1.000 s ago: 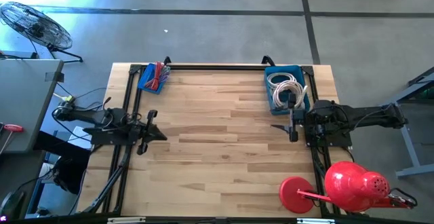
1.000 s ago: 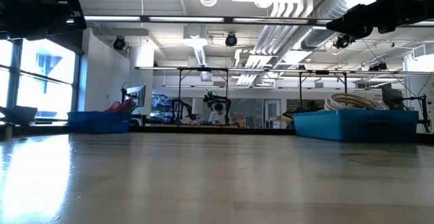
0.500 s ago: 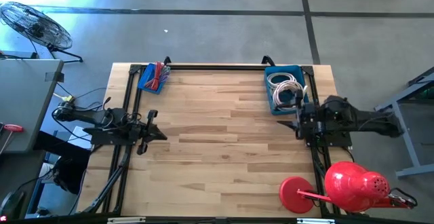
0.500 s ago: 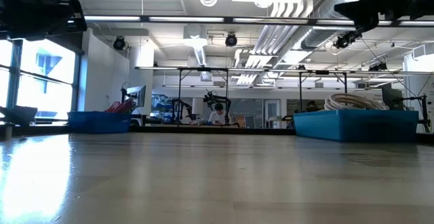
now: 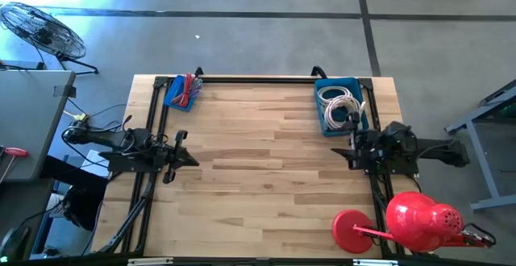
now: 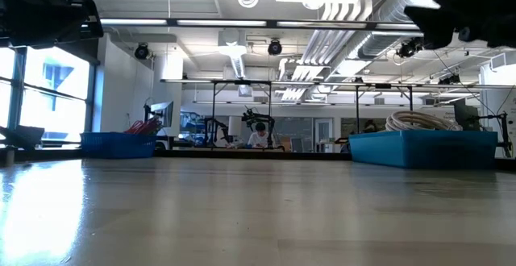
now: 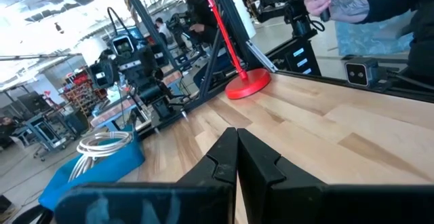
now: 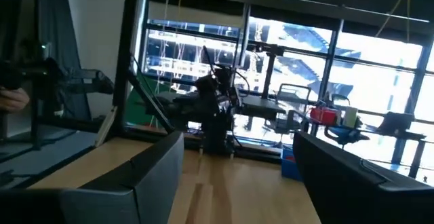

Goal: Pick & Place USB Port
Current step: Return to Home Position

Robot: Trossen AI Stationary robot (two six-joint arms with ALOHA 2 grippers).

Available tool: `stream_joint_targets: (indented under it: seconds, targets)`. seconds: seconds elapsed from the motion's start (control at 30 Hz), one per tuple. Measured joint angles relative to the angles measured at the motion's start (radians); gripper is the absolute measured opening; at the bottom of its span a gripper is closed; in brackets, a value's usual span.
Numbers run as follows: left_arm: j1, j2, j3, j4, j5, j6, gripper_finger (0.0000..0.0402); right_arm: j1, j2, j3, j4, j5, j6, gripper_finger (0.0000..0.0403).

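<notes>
White coiled cables lie in a blue bin at the table's far right. A smaller blue bin at the far left holds red cables. I cannot make out a USB port on its own. My left gripper hangs shut and level over the table's left side; its fingers are pressed together. My right gripper is folded back at the right edge, just near of the cable bin. Its fingers stand wide open with nothing between them.
A red stand with a round base sits at the near right corner. Black frame rails run along the far and side edges. Bare wood lies between the arms. A person's hand shows beyond the table.
My right gripper has drawn back from over the cable bin's near end toward the table's right edge and risen a little. It has tipped up from slanting down to about level, and it stays open.
</notes>
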Motion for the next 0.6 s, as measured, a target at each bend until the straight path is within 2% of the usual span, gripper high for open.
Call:
stream_joint_targets:
  seconds: [0.3, 0.43, 0.6]
  targets:
    - [0.0, 0.0, 0.0, -0.001, -0.01, -0.003, 0.0001, -0.021, -0.004, -0.026, -0.085, 0.148, -0.003, 0.0271]
    - [0.0, 0.0, 0.0, -0.001, -0.047, -0.016, 0.0001, -0.046, -0.003, -0.025, -0.194, 0.195, 0.005, 0.0271]
    - [0.0, 0.0, 0.0, -0.009, -0.074, -0.026, 0.0001, -0.073, 0.012, -0.024, -0.203, 0.188, 0.051, 0.0271]
